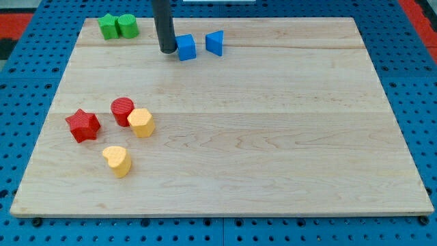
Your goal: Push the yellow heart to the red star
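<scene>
The yellow heart [117, 161] lies at the tabletop's [273, 137] lower left, near the red star [82, 125], not touching. My tip [166, 51] rests at the top, beside a blue cube [186, 48]. No fingers exist.

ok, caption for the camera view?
My tip beside the blue cube, far from the yellow heart and red star.

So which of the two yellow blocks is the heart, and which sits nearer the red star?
The yellow heart is the lower one, alone near the view's bottom. The other yellow block, touching the red cylinder, lies about equally far from the red star.
</scene>
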Motion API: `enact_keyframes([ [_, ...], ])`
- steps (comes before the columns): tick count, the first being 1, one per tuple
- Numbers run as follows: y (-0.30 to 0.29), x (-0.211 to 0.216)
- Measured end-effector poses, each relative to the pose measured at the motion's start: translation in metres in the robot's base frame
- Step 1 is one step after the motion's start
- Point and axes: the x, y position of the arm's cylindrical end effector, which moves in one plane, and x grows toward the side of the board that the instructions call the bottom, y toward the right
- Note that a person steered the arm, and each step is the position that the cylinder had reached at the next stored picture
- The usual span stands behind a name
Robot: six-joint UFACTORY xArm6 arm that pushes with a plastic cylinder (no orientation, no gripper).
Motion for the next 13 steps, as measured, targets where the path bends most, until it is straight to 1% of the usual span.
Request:
enact_keyframes([
  [1, 0.055, -0.001],
  [2, 0.060, 0.002],
  [3, 0.089, 0.056],
  [4, 0.100, 0.127],
  [5, 0.098, 0.202],
  [6, 0.074, 0.258],
  [8, -0.079, 0.262],
  [9, -0.112, 0.262],
  [10, -0.080, 0.272],
  [11, -0.092, 0.291],
  [12, -0.135, 0.295],
  [13, -0.211, 0.294],
])
